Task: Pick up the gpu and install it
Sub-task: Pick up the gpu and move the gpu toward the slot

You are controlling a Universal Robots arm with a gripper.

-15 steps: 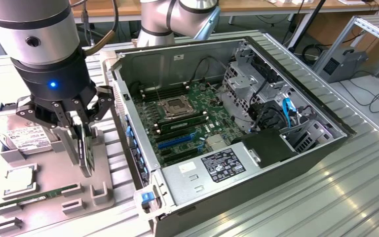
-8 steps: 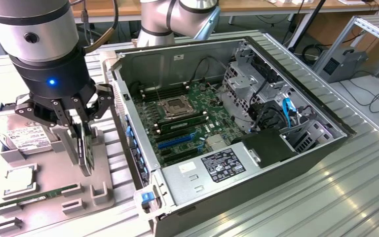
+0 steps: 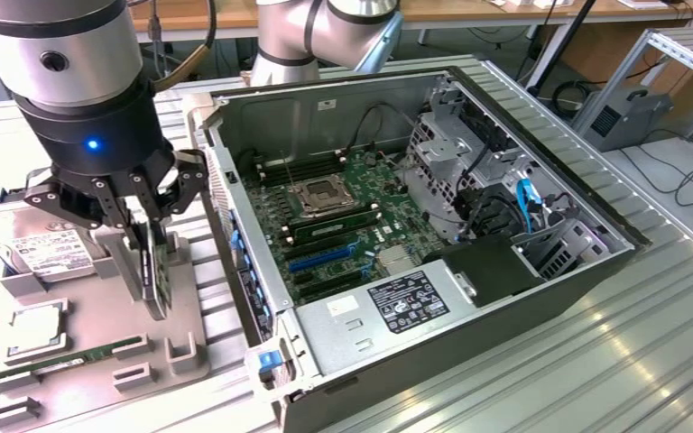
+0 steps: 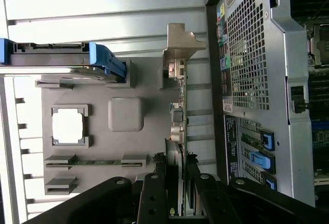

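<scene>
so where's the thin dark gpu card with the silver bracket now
On the exterior view's left, the gpu hangs on edge above the grey parts holder, clamped in the black gripper, beside the open computer case.

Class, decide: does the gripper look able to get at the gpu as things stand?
Likely yes: the gripper is right at the gpu, which it already holds above the grey holder, with nothing between them.
</scene>
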